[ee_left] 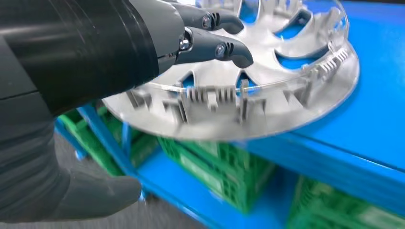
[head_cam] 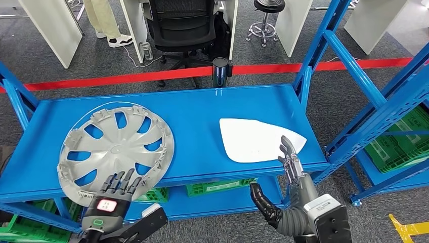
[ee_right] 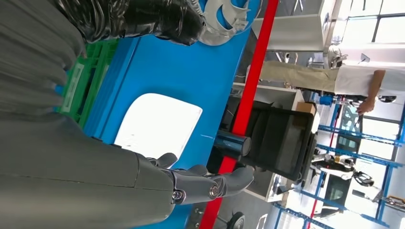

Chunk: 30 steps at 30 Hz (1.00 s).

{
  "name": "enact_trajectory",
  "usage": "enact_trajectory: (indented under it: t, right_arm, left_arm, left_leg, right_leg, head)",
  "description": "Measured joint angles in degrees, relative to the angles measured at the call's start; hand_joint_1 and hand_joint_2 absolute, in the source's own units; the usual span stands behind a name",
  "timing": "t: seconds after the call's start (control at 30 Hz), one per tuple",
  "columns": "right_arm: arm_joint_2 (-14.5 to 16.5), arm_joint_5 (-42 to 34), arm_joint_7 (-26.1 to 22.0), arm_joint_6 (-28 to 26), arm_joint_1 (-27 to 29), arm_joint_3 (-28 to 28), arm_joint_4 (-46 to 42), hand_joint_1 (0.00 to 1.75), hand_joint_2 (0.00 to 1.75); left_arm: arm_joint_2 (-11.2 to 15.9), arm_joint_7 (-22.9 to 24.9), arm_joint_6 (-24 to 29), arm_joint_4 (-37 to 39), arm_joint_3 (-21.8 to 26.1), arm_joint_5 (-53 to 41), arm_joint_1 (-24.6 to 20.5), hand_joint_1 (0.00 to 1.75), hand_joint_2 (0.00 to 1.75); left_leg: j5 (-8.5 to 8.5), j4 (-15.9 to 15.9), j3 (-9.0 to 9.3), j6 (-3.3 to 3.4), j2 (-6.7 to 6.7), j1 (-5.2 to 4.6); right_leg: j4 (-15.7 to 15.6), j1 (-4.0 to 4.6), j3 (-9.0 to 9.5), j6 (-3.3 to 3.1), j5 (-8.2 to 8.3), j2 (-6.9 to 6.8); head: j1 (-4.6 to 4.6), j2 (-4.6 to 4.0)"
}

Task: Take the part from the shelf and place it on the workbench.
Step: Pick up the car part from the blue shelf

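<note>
Overhanging the blue shelf (head_cam: 212,109), a silver spoked hubcap (head_cam: 115,147) meets the spread left hand (head_cam: 117,185).

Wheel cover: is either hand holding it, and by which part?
Not clearly held. The left hand has fingers over the wheel cover at its near rim, thumb apart below. The right hand holds nothing.

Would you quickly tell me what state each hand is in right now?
Left hand: fingers lie on the wheel cover's near rim; a full grip cannot be told.
Right hand: open, holding nothing, fingers over the white part.
</note>
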Motion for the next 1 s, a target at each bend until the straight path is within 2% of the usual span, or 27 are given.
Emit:
enact_trajectory:
  t: [0.23,1.0]
  right_arm:
    - [0.2,0.4,0.0,1.5,-0.8,0.0,0.0,0.0,1.75]
    - [0.7,0.6,0.2,1.6,-1.3,0.0,0.2,0.0,1.75]
  left_arm:
    - [-0.4,0.0,3.1,1.6,1.8,3.0,0.3,0.0,1.75]
    - [-1.9,0.0,6.2,4.9,4.1,2.9,0.8,0.0,1.75]
  left_leg:
    - [0.0,0.0,0.0,0.0,0.0,0.0]
    - [0.0,0.0,0.0,0.0,0.0,0.0]
  right_leg:
    - [0.0,0.0,0.01,0.0,0.0,0.0]
    - [0.0,0.0,0.01,0.0,0.0,0.0]
  head:
    - [0.01,0.0]
    - [-0.02,0.0]
